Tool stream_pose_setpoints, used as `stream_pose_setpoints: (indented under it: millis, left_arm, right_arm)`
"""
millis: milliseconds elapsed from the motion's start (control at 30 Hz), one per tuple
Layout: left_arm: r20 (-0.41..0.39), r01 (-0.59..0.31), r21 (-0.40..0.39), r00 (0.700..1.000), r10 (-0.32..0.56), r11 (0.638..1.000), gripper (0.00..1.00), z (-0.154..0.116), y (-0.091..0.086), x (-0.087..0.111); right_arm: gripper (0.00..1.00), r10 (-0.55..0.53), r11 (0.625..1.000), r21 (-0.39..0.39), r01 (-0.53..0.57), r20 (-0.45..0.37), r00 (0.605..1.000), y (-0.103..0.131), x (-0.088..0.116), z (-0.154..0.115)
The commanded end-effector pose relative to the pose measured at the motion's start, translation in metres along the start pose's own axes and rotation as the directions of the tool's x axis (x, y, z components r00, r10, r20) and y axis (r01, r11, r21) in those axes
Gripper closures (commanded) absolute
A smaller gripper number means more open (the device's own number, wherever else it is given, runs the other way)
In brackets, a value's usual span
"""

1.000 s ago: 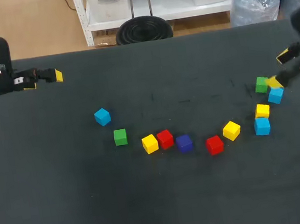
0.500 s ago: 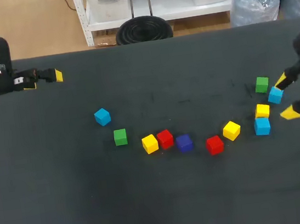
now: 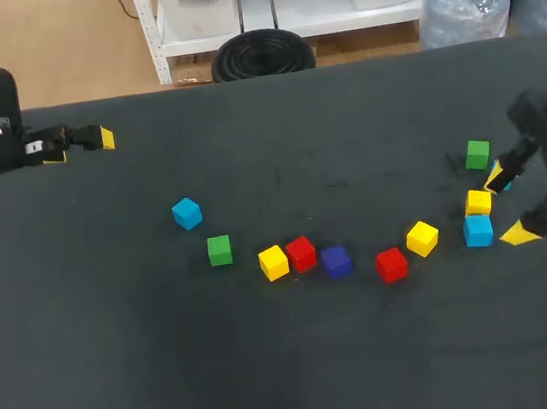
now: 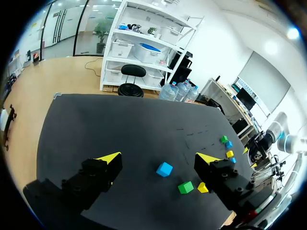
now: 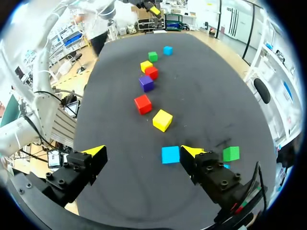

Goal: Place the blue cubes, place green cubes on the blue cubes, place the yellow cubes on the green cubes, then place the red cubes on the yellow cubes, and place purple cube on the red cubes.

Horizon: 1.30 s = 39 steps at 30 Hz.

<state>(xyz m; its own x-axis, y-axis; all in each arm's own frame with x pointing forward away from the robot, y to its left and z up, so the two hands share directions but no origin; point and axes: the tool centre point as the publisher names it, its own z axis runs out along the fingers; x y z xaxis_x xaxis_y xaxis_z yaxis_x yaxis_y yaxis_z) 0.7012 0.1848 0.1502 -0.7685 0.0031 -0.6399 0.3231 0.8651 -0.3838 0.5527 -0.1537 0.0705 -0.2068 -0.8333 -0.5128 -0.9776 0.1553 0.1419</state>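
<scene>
Cubes lie scattered in an arc on the black table [image 3: 304, 362]. From the left: a blue cube [image 3: 186, 213], a green cube [image 3: 219, 250], a yellow cube [image 3: 273, 262], a red cube [image 3: 301, 253], the purple cube [image 3: 335, 261], a second red cube [image 3: 391, 264] and another yellow cube [image 3: 421, 238]. At the right sit a blue cube [image 3: 478, 230] [image 5: 170, 155], a yellow cube [image 3: 478, 202] and a green cube [image 3: 478, 153] [image 5: 230, 153]. My right gripper [image 3: 506, 204] [image 5: 144, 152] hangs open just right of this cluster, holding nothing. One finger hides most of another blue cube. My left gripper [image 3: 81, 147] [image 4: 159, 158] is open at the far left, empty.
The table's right edge runs close behind my right gripper. Bare cloth [image 3: 266, 145] fills the wide stretch behind the arc of cubes, and more lies in front of it.
My right gripper has come down and toward the front, from beside the green cube to beside the blue and yellow cubes. The left arm and the cubes have not moved.
</scene>
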Motion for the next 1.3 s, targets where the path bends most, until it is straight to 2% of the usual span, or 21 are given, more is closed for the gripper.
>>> stream_pose_setpoints:
  millis: [33,233,700,1300]
  left_arm:
    - [0.002,0.000,0.001,1.000,0.000,1.000,0.00,0.000,0.001,0.000]
    - [0.002,0.000,0.001,1.000,0.000,1.000,0.00,0.000,0.001,0.000]
    - [0.002,0.000,0.001,1.000,0.000,1.000,0.00,0.000,0.001,0.000]
    - [0.002,0.000,0.001,1.000,0.000,1.000,0.00,0.000,0.001,0.000]
  right_arm:
    - [0.00,0.006,1.000,-0.003,-0.006,-0.018,1.000,-0.006,-0.002,0.021]
    - [0.00,-0.009,1.000,-0.021,0.009,-0.038,0.999,-0.007,-0.002,0.039]
    - [0.00,-0.019,0.999,-0.026,0.018,-0.041,0.999,-0.023,-0.004,0.058]
    - [0.00,0.005,1.000,-0.006,-0.005,-0.078,0.997,-0.041,0.015,0.063]
